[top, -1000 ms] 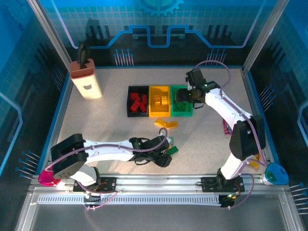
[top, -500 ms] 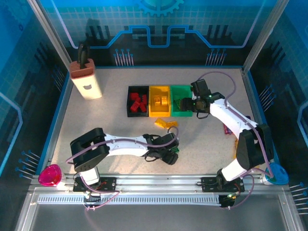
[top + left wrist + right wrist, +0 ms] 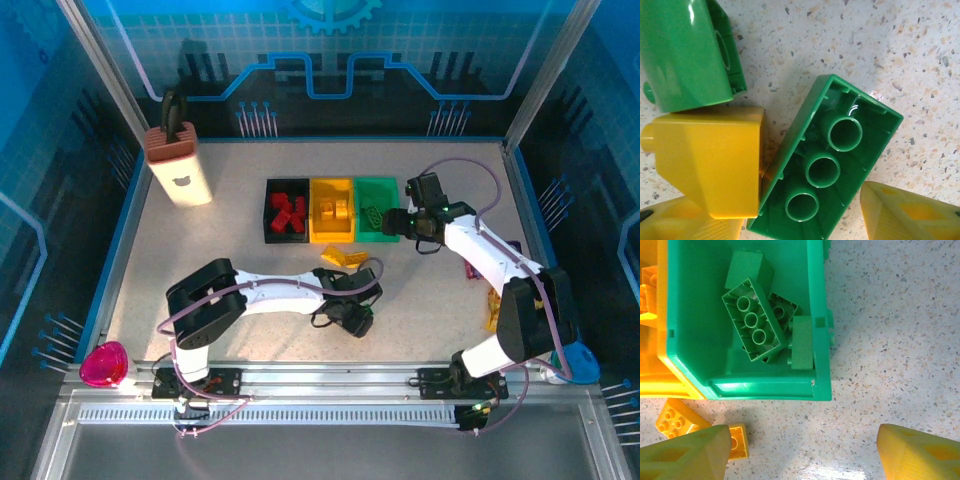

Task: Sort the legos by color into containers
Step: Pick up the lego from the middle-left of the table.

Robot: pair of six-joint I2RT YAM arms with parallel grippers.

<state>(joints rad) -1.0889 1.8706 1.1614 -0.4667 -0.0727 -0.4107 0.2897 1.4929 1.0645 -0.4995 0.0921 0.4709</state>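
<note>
In the left wrist view an upside-down green brick lies on the table between my open left gripper's yellow fingertips. A yellow brick touches its left side, and another green brick lies beyond. From above, the left gripper is low near the front edge. The black bin holds red bricks, the yellow bin yellow ones, and the green bin several green bricks. My right gripper hangs open and empty over bare table just in front of the green bin.
Two yellow bricks lie in front of the yellow bin, also seen as yellow bricks in the right wrist view. A beige box stands at the back left. A pink-purple packet lies by the right arm.
The right gripper has drawn back from over the green bin toward its near side. The left gripper has slid right along the front of the table onto the green and yellow bricks.
</note>
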